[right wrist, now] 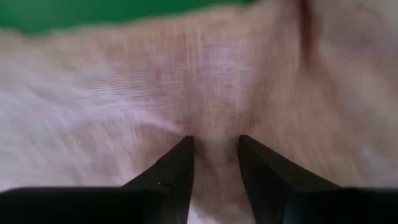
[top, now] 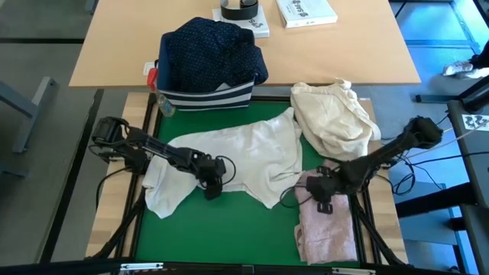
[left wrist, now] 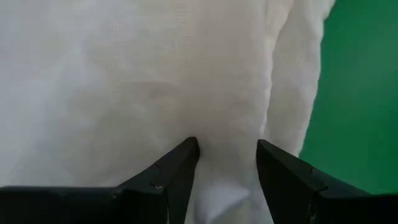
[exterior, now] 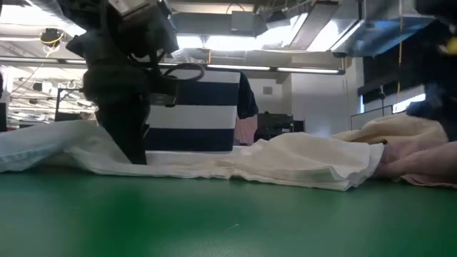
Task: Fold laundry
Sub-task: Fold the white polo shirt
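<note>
My left gripper [left wrist: 227, 163] is part open over the limp white shirt [top: 252, 153]; right gripper [right wrist: 216, 160] is part open above the soft pink top [top: 327, 221]. I'd grab hems.

No text can be read anywhere. The white rectangular booklet [top: 306, 11] at the far edge of the pale wooden bench [top: 122, 53] carries dark printing, too small to make out. A black-and-white patterned marker card [top: 477, 121] lies off the right side.
</note>
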